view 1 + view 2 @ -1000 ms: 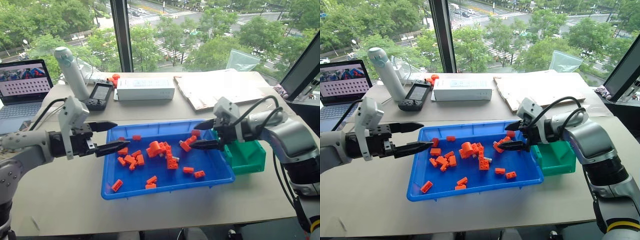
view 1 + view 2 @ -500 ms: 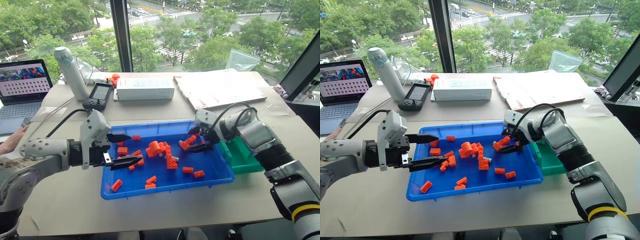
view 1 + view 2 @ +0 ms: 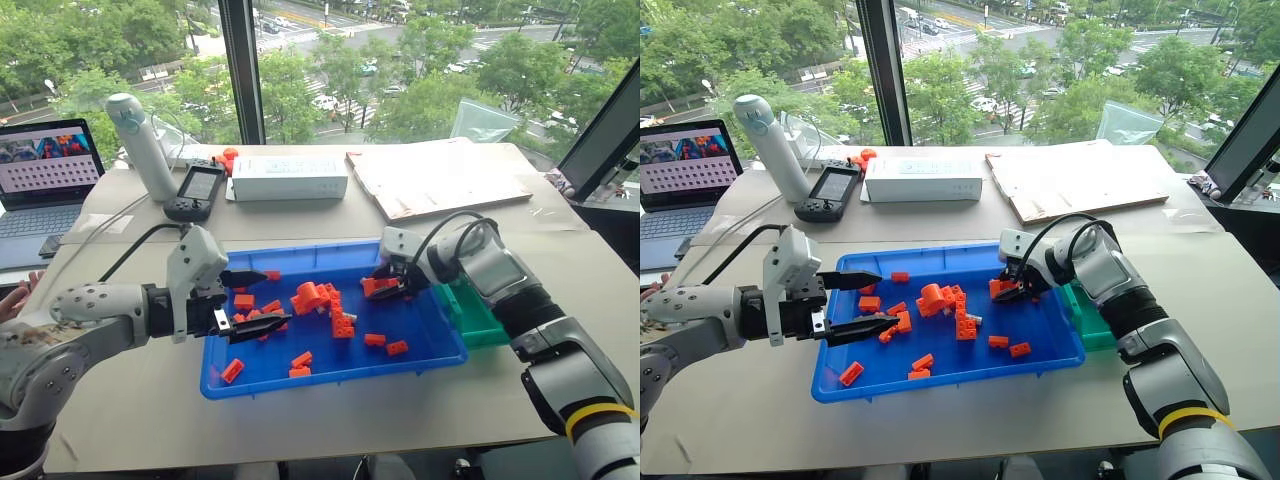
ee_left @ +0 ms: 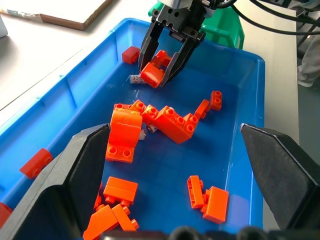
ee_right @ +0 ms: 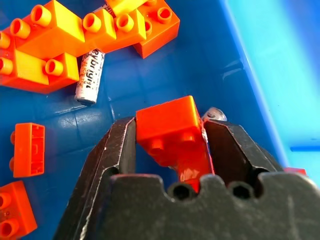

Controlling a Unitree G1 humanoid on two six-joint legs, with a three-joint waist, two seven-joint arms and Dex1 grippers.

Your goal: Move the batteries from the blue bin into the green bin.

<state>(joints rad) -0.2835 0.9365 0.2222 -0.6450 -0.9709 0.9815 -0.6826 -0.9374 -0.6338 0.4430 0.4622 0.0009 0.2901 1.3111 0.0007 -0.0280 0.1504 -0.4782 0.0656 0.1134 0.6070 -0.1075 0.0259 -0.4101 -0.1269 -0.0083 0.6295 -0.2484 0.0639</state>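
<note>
Window wall [image 3: 330, 70] at 12 o'clock: glass with a dark upright mullion, green treetops and a road outside.

Worktop [image 3: 130, 400]: matte beige, flat, smooth. On its far half lie a laptop [image 3: 45, 175] with lit screen at 10 o'clock, a white rounded cylinder [image 3: 145, 145], a black handheld device [image 3: 198, 190], a long white box [image 3: 290, 177] and a flat brown-edged board [image 3: 440, 180] at 1 o'clock.

Blue bin [image 3: 330, 375]: glossy hard plastic, wide, shallow, rectangular with low flared walls, at the centre of the worktop. Holds scattered orange bricks [image 3: 320, 300], studded, glossy, mostly blocky, one arched.

Green bin [image 3: 480, 320]: deeper sloped-wall plastic, touching the blue bin's 3 o'clock edge, partly hidden by the right arm.

Left hand [image 3: 250, 303]: black tapered fingers spread wide, released, grasping nothing, over the bin's 9 o'clock side.

Right hand [image 4: 161, 75]: lowered into the bin near its 2 o'clock corner, fingers clenched on an orange brick [image 5: 172, 132], one finger against each side.

Batteries: slim silver-grey cylinders with printed lettering, all three inside the blue bin. One battery [image 5: 90, 77] lies flat beside the brick cluster; a second battery end [image 5: 214, 114] peeks out just behind the gripped brick, beside the right hand's finger.
</note>
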